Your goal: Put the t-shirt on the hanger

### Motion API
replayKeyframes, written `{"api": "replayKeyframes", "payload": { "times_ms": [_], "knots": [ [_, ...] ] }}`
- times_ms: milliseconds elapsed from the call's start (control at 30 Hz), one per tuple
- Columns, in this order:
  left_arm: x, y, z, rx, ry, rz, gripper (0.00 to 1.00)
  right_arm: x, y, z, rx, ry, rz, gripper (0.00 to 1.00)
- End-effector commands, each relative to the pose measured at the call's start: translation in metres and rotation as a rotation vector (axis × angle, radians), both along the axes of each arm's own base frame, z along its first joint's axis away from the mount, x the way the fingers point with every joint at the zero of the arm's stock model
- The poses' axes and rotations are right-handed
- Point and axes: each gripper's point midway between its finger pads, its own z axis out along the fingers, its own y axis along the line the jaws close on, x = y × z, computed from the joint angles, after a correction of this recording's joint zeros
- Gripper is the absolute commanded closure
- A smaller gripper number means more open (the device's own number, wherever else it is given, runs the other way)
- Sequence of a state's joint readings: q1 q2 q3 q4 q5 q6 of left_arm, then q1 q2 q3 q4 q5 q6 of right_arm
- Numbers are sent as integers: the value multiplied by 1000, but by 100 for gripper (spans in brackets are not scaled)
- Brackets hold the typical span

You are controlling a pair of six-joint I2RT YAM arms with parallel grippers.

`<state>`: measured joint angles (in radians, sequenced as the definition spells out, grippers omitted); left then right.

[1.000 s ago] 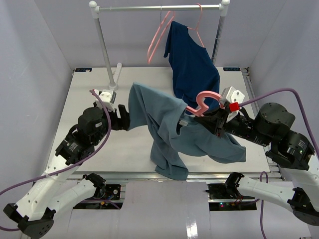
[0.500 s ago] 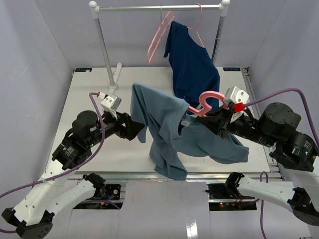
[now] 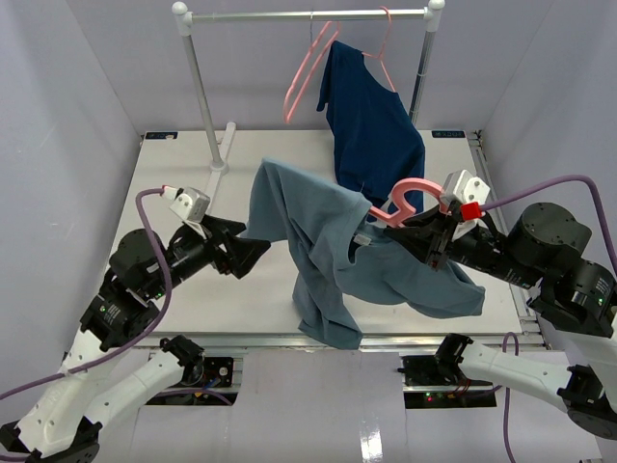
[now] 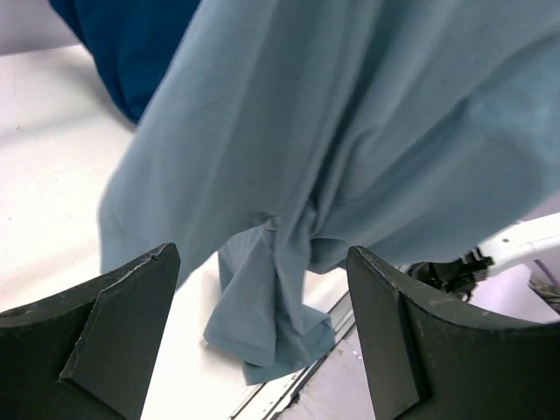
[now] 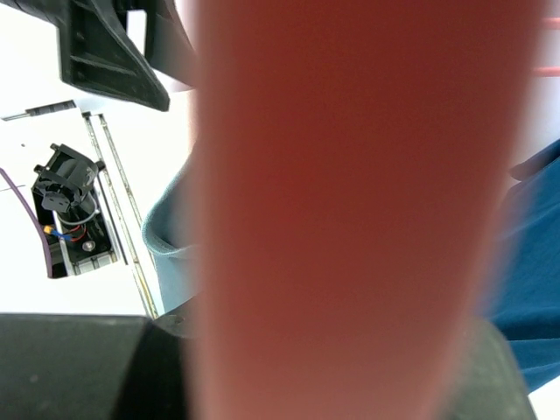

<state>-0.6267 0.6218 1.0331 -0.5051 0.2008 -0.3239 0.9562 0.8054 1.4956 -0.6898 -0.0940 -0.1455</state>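
Cloth this soft will slump: the t-shirt [image 3: 318,251] droops over the bench [image 3: 183,203] from the hanger [image 3: 405,196] clamped in the right gripper [image 3: 420,231]. The left gripper [image 3: 254,252] gapes empty beside it; I'd pinch the sleeve hem.

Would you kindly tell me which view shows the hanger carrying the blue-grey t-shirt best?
The top external view: the hanger shows its curved pink hook clear above the t-shirt, held in the right gripper. The right wrist view shows it only as a blurred reddish band; the left wrist view shows none of it.
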Motion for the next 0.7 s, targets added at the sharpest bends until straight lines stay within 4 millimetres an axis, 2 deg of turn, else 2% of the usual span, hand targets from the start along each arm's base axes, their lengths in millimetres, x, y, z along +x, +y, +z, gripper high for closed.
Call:
{"api": "replayKeyframes", "payload": {
  "times_ms": [0, 133, 200, 267, 367, 400, 533, 667],
  "knots": [
    [25, 4, -38, 73, 76, 108, 12, -7, -2, 46, 140, -98, 27, 92],
    [37, 12, -50, 106, 79, 174, 12, -9, -3, 46, 143, -100, 31, 92],
    [38, 10, -50, 102, 71, 168, 16, -10, -2, 45, 142, -99, 36, 92],
    [39, 5, -48, 86, 54, 149, 35, -9, -2, 45, 146, -100, 36, 92],
    [43, 6, -52, 98, 51, 165, 92, -6, -2, 41, 138, -98, 19, 92],
    [50, 14, -57, 119, 71, 225, 100, -3, -3, 39, 132, -97, 4, 92],
    [77, 64, -56, 216, 102, 545, 100, 8, -9, 31, 99, -97, -63, 92],
    [87, 94, -46, 280, 100, 720, 100, 23, -15, 22, 51, -94, -148, 92]
  ]
}}
